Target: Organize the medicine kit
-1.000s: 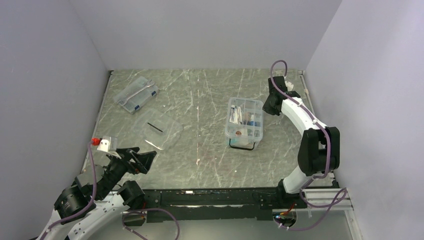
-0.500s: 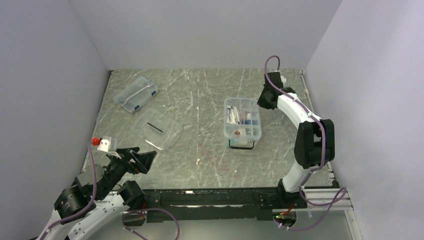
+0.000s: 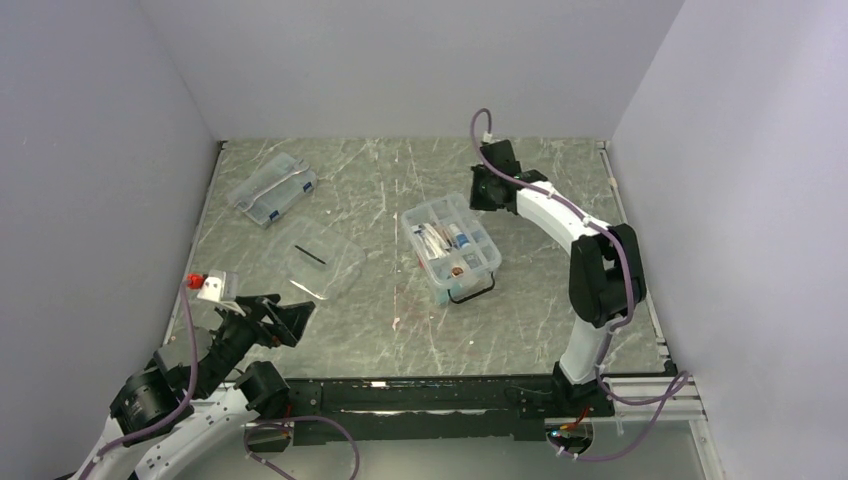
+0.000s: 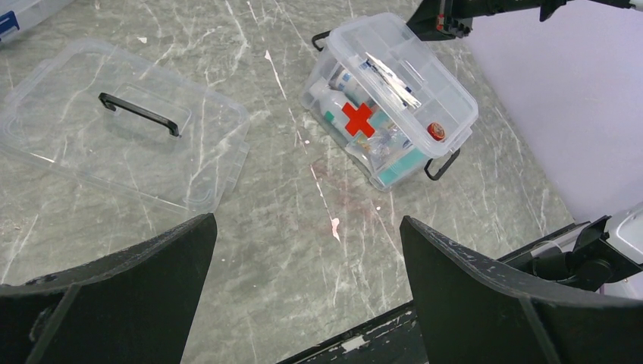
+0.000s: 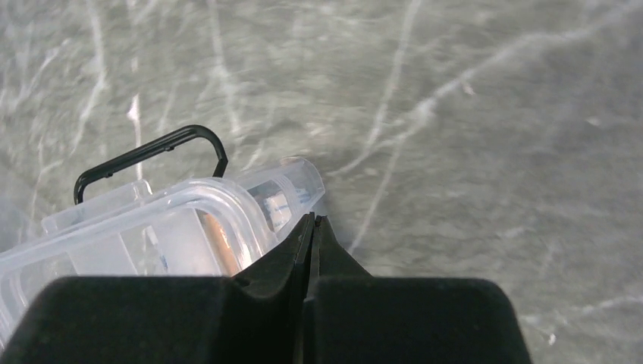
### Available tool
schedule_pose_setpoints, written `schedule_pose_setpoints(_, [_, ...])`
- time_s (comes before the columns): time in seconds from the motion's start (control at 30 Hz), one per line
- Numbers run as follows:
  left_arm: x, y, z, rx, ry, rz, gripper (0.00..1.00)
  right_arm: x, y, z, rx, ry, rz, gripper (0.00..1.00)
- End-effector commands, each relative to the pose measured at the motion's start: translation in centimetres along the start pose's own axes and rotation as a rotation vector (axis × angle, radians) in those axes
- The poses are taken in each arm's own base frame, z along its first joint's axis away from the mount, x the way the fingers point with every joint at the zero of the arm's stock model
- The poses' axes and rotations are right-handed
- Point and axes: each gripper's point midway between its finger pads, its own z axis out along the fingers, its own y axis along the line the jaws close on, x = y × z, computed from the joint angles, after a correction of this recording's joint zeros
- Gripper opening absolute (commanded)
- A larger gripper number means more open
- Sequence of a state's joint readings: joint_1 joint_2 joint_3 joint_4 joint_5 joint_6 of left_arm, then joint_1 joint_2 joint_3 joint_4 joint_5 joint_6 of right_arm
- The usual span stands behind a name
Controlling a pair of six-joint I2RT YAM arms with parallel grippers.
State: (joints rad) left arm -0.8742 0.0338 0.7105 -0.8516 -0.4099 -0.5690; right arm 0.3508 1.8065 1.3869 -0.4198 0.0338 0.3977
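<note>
The medicine kit [image 3: 452,248] stands on the worktop [image 3: 400,330] a little right of the middle, turned at an angle to the worktop edges. It has no cover on it, so the divided tray on top, with small packets and bottles inside, is open to see. In the left wrist view the red cross on its side faces the near left corner. The black clips at its two ends hang loose.

Its clear lid [image 3: 322,264] lies flat well apart to the left, with the dark handle up. I think it was put there to leave the inside free for sorting.

The right end effector [image 5: 311,220] has its jaws fully together and holds nothing. Its tips lie against the far corner of the kit, just beside one clip. Closed fingers make one stiff point, so my judgement is that this arm pushes or turns the tub and does not grasp it. A push on a corner will more probably rotate the tub than slide it straight.

The left end effector [image 3: 283,312] is spread wide and empty, high above the near left corner and looking toward the lid and kit. It seems to wait.

A flat case [image 3: 272,188] with blue labels lies far left, untouched.
</note>
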Motion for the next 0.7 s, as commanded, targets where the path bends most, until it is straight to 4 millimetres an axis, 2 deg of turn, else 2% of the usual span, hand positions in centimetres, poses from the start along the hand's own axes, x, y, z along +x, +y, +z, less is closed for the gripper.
schedule_pose_setpoints(0.0, [-0.2, -0.1, 0.3, -0.013, 0.001, -0.004, 0.99, -1.6, 5.3, -0.5, -0.159, -0.043, -0.153, 0.0])
schedule_pose_setpoints(0.17, [-0.1, 0.0, 0.4, -0.018, 0.007, 0.0, 0.99, -0.2, 8.1, -0.5, -0.259, -0.009, -0.285, 0.0])
schedule_pose_setpoints(0.3, [0.0, 0.0, 0.6, -0.022, 0.013, 0.003, 0.99, 2.3, 10.1, -1.0, -0.373, 0.051, -0.392, 0.0])
schedule_pose_setpoints(0.43, [0.3, -0.1, 0.8, -0.024, 0.028, 0.013, 0.99, 4.6, 11.2, -1.6, -0.431, 0.09, -0.506, 0.0])
schedule_pose_setpoints(0.5, [0.4, -0.2, 1.0, -0.027, 0.04, 0.021, 0.99, 5.1, 11.5, -2.1, -0.451, 0.088, -0.541, 0.0])
schedule_pose_setpoints(0.57, [0.6, -0.2, 1.2, -0.032, 0.05, 0.026, 0.99, 4.1, 11.4, -3.1, -0.435, 0.031, -0.552, 0.0])
schedule_pose_setpoints(0.67, [0.8, -0.1, 1.4, -0.05, 0.065, 0.032, 0.99, 0.8, 10.6, -4.9, -0.331, -0.108, -0.493, 0.0])
